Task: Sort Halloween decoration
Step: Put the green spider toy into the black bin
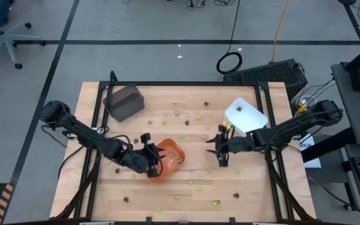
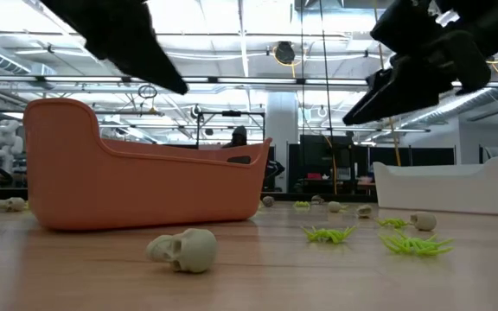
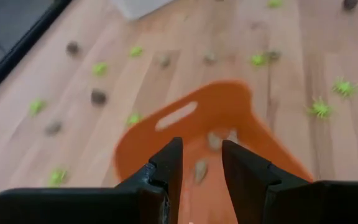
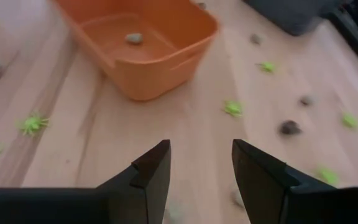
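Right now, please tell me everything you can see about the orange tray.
The orange tray is a small tub of smooth plastic, with rounded corners and a slot handle cut in its raised end wall. It stands upright on the wooden table, near the middle. A few tan-grey pieces lie inside. The left gripper hovers at its end; its fingers show nothing between them.

The orange tray (image 1: 167, 159) occupies the middle of the bench (image 1: 105, 200), with the left end effector (image 1: 150, 161) directly over its near rim, blocking any pass across that spot. The right end effector (image 1: 220, 150) hangs above bare wood just beside the white tray (image 1: 245, 115), well apart from the orange tray. The dark grey tray (image 1: 124, 102) closes off the far left corner, and small decoration pieces (image 1: 199, 187) lie scattered over the open front strip.
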Tool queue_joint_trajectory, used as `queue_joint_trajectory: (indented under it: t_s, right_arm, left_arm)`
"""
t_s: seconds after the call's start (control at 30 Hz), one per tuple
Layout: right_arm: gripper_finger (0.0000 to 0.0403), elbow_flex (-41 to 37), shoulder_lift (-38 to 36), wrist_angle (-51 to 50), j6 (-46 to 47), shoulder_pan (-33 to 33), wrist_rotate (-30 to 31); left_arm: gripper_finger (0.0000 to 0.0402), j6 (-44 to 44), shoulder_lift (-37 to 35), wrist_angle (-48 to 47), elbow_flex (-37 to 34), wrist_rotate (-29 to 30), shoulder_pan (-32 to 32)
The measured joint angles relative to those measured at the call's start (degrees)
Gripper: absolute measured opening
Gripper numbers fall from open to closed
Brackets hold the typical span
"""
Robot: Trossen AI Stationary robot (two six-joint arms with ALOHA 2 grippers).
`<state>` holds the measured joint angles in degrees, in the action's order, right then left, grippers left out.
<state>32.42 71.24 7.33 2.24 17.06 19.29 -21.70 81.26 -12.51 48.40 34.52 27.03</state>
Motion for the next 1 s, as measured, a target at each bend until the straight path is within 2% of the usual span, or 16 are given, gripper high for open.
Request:
queue_joint_trajectory:
  t_s: [0.2, 0.4, 0.57, 1.0]
  right_arm:
    - [0.0155, 0.0, 7.0, 6.8, -1.9, 2.8, 0.0]
    - [0.0155, 0.0, 10.3, 8.4, -0.8, 4.1, 0.0]
    - [0.0155, 0.0, 10.3, 8.3, -1.4, 4.4, 0.1]
    - [0.0155, 0.0, 9.8, 8.3, -1.0, 4.4, 0.3]
  left_arm:
    - [0.0111, -7.9, -5.2, -7.3, 0.0, 0.2, 0.7]
    - [0.0111, -21.7, -8.0, -24.6, 0.0, 0.1, 3.0]
    - [0.0111, -34.5, -8.2, -36.1, 0.0, -0.8, 5.2]
    - [0.0111, -45.2, -7.6, -39.7, 0.0, -5.9, 12.4]
